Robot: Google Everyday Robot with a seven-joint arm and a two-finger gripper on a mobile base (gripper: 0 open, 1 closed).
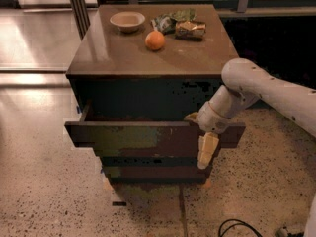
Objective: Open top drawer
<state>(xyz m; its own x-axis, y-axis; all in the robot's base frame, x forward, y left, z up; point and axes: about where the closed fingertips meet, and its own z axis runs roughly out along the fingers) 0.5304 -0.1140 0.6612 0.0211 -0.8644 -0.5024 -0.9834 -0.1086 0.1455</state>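
Mid-pull: the top drawer [143, 139] stands partway out of the cabinet [148, 95].
The gripper [205, 149] sits at the right end of the drawer front, reaching over its upper edge. It only hooks the panel, not clamps it. The opening step looks underway, not finished. The next move likely calls for a straight, level pull outward, keeping hold on the handle-less edge.

- We see dim, warm light; glare streaks the floor [34, 38] at left.
- Shadow sits above the top drawer [138, 139], whose front the gripper [200, 135] hooks at right.
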